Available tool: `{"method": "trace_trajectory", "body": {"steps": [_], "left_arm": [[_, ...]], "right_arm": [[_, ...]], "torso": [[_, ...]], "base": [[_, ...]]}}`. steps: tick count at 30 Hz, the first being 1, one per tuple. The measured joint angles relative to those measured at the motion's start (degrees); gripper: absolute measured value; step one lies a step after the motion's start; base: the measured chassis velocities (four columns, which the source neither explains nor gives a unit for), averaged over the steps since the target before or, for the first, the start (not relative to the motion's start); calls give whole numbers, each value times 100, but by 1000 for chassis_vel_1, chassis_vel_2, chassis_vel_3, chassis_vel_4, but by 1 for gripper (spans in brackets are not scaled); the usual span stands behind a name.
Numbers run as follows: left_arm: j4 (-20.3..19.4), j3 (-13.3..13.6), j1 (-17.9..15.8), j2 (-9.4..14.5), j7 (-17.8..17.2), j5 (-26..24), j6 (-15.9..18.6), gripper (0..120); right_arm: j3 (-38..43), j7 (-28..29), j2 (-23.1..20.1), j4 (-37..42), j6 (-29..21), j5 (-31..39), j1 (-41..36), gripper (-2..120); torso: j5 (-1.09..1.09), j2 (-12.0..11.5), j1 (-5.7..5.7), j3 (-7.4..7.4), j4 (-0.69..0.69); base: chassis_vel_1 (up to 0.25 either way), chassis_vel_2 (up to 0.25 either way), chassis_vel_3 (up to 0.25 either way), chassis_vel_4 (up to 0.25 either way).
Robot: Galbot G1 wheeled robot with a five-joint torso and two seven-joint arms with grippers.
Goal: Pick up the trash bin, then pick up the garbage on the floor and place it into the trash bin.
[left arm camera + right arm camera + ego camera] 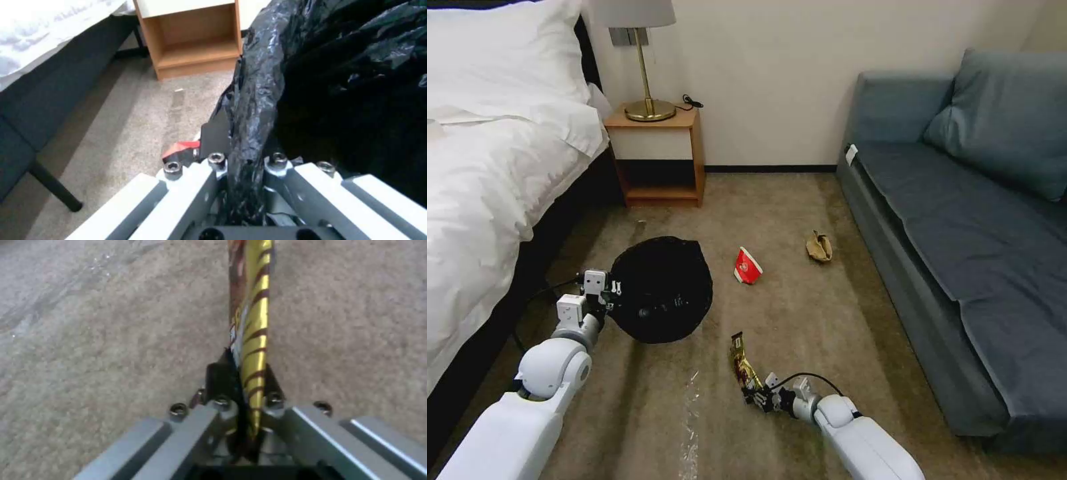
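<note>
My left gripper [616,292] sits at the lower left of the head view, fingers pressed together on the rim of the trash bin [662,289] — the black bag liner is pinched right between them; in the left wrist view the crinkled liner [253,110] runs straight down into my closed fingers [217,133], with the bin's dark mouth filling the right side of that frame and something red peeking out just beside my finger. My right gripper [752,387] is low at the bottom centre of the head view, clamped on the gold-brown snack wrapper [742,363]; the wrapper stands up out of the fingers, its free end pointing toward the middle of the frame; in the right wrist view the striped gold wrapper [250,326] is squeezed between my fingers [217,373] with carpet [111,340] all around. The wrapper is well apart from the bin, lower and to the right of it. On the floor, the carton [748,266] lies just right of the bin at mid frame; the crumpled brown paper wad [819,247] lies farther right, near the blue sofa [960,220]. The bed [487,167] fills the upper left — the wooden nightstand [660,153] stands beside it against the wall.
</note>
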Motion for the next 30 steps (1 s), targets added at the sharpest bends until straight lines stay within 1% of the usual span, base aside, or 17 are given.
{"method": "trace_trajectory", "body": {"steps": [8, 11, 12, 15, 16, 19, 20, 21, 22, 24, 25, 26, 27, 28, 29, 30], "left_arm": [[-10, 27, -26, -34, -47, 9, 0, 2], [-10, 61, -42, -49, -78, 21, 0, 2], [-10, 61, -42, -49, -78, 21, 0, 2], [-31, 118, -45, -51, -92, 38, 0, 2], [-31, 118, -45, -51, -92, 38, 0, 2], [-46, 157, -67, -74, -102, 48, 0, 2], [-46, 157, -67, -74, -102, 48, 0, 2], [-60, 182, -86, -73, -103, 45, 0, 2], [-60, 182, -86, -73, -103, 45, 0, 2], [-72, 224, -136, -60, -117, 36, 0, 2], [-72, 224, -136, -60, -117, 36, 0, 2], [-72, 238, -160, -62, -127, 30, 0, 2], [-73, 267, -195, -78, -143, 24, 0, 2], [-73, 267, -195, -78, -143, 24, 0, 2], [-72, 286, -209, -91, -148, 23, 0, 2], [-72, 286, -209, -91, -148, 23, 0, 2]], "right_arm": [[135, -6, -82, 340, -56, 8, -56, 0], [322, -5, -152, 660, -70, 26, -62, 0], [322, -5, -152, 660, -70, 26, -62, 0], [672, -28, -212, 991, -32, -3, -61, 0], [672, -28, -212, 991, -32, -3, -61, 0], [1091, -103, -339, 1427, 23, -71, -56, 0], [1091, -103, -339, 1427, 23, -71, -56, 0], [1245, -123, -395, 1681, 17, -89, -59, 0], [1245, -123, -395, 1681, 17, -89, -59, 0], [1468, -125, -525, 2322, -97, -26, -102, 0], [1468, -125, -525, 2322, -97, -26, -102, 0], [1530, -125, -569, 2583, -148, 21, -110, 0], [1586, -125, -657, 2998, -259, 153, -120, 0], [1586, -125, -657, 2998, -259, 153, -120, 0], [1593, -122, -715, 3264, -361, 278, -123, 0], [1593, -122, -715, 3264, -361, 278, -123, 0]], "torso": [[-2, 0, 0, 1, -1], [-1, 0, 0, 1, -1], [-1, 0, 0, 1, -1], [-1, 0, 0, 0, -1], [-1, 0, 0, 0, -1], [-2, 0, 0, 0, -1], [-2, 0, 0, 0, -1], [-1, 0, 0, 0, -1], [-1, 0, 0, 0, -1], [-2, -1, 0, 0, -2], [-2, -1, 0, 0, -2], [-1, 0, 0, -1, -2], [-2, -1, 0, 0, -2], [-2, -1, 0, 0, -2], [-1, 0, 0, 0, -2], [-1, 0, 0, 0, -2]], "base": [[0, 0, 0, 0], [0, 0, 0, 0], [0, 0, 0, 0], [0, 0, 0, 0], [0, 0, 0, 0], [0, 0, 0, 0], [0, 0, 0, 0], [0, 0, 0, 0], [0, 0, 0, 0], [0, 0, 0, 0], [0, 0, 0, 0], [0, 0, 0, 0], [0, 0, 0, 0], [0, 0, 0, 0], [0, 0, 0, 0], [0, 0, 0, 0]]}}
